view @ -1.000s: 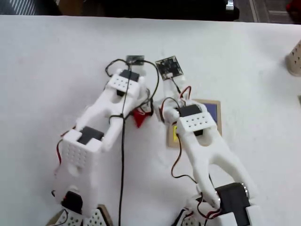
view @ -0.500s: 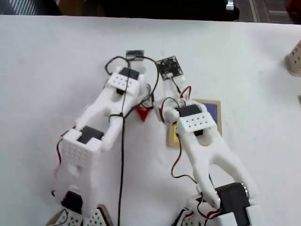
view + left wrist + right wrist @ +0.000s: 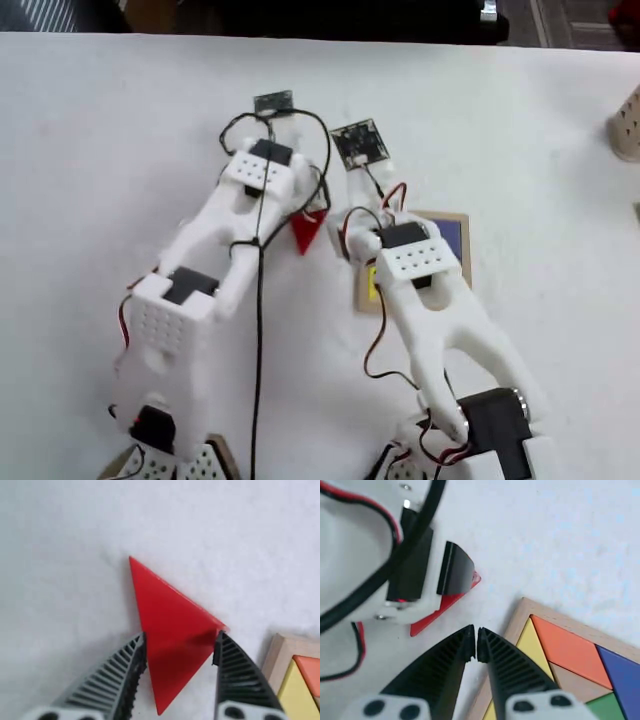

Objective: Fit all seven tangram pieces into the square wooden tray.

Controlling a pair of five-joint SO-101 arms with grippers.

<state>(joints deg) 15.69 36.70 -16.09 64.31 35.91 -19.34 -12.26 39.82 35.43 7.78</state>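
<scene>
Clearly, the left gripper (image 3: pixel 180 639) is clamped on a flat red triangular tangram piece (image 3: pixel 167 625). One ribbed black finger presses against each of two edges, and one point of the triangle sticks out beyond the fingertips. Whether the red piece rests on the white table (image 3: pixel 120 120) or is held just above it cannot be told. It sits just beside the square wooden tray (image 3: pixel 514 622), outside the rim and near one corner.

From the high view the right arm hides most of the tray. A corner of pale rim, part of a blue piece (image 3: pixel 450 240) and a sliver of a yellow piece (image 3: pixel 372 283) show past it. The left arm's body covers its own fingers there, leaving the red point showing.

The right gripper (image 3: pixel 475 639) hovers over the table just off the tray's rim. Its two fingers are drawn almost together, with a thin slit between them and nothing held. Its wrist view cuts the tray off at the frame edge, so it takes in the yellow piece as a triangle, an orange parallelogram (image 3: pixel 570 647), the blue piece and a bit of a green piece (image 3: pixel 605 707). Among them lies a tan patch (image 3: pixel 575 677); whether that is bare tray floor or a plain wooden piece is unclear. One black finger of the left gripper and a cable hide much of the red piece in that view.
</scene>
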